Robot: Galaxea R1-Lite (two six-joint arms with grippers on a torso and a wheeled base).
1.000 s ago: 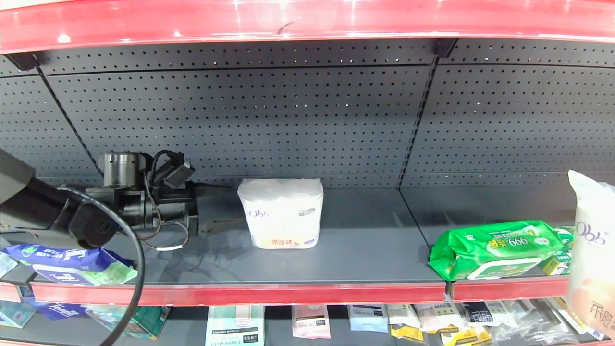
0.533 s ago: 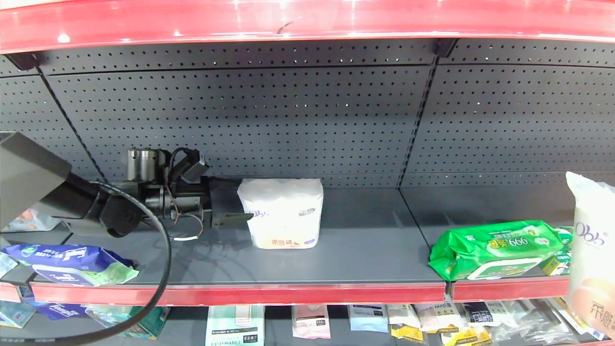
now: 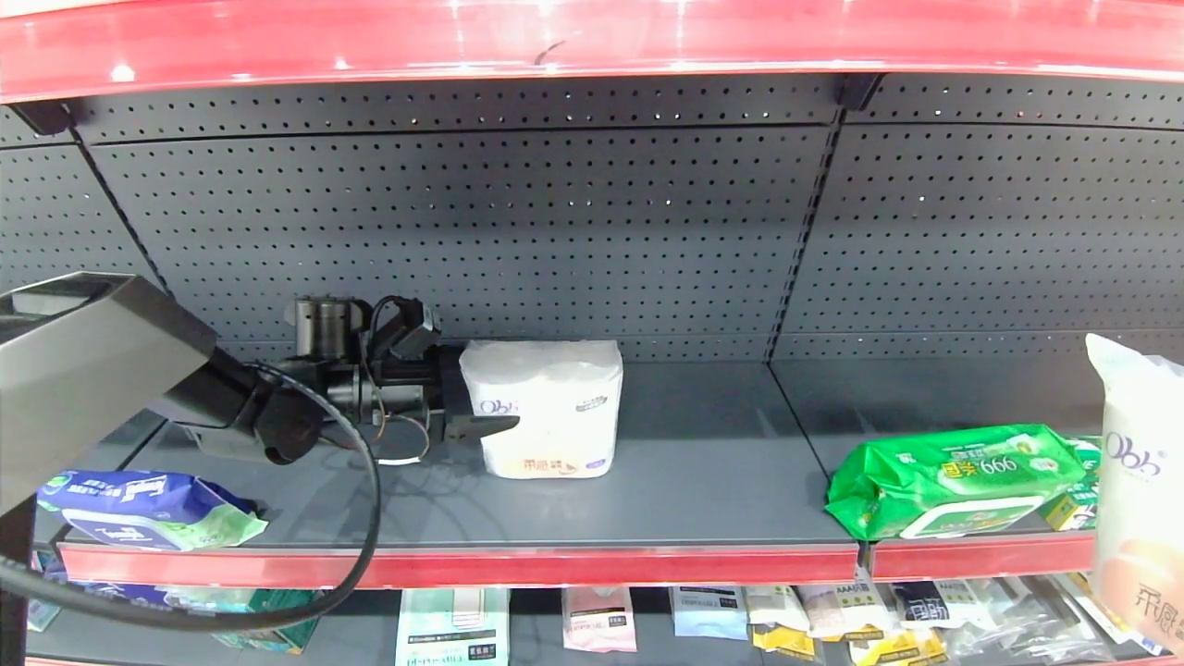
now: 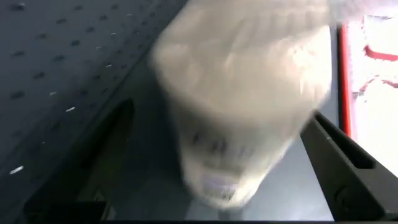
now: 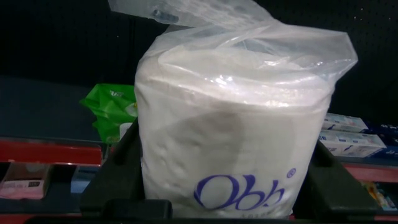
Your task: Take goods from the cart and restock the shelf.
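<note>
Head view: left gripper (image 3: 499, 407) straddles the white tissue pack (image 3: 546, 407) standing on the shelf (image 3: 703, 490). The jaws are wide and the near finger crosses its front, I judge to square it up.

Left wrist: a soft, film-wrapped block sits between the fingers, with a gap on one side (blurred).

Right wrist: right gripper (image 5: 224, 168) clamps the bagged tissue pack (image 5: 236, 124), rounded rolls in loose glossy film, held ready for shelving.

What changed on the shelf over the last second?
The left gripper moved right along the shelf and now straddles the standing toilet paper pack, open, one finger on each side. That pack has not moved. The right gripper still holds the second toilet paper pack. The green wipes pack and the blue pack are unchanged.
</note>
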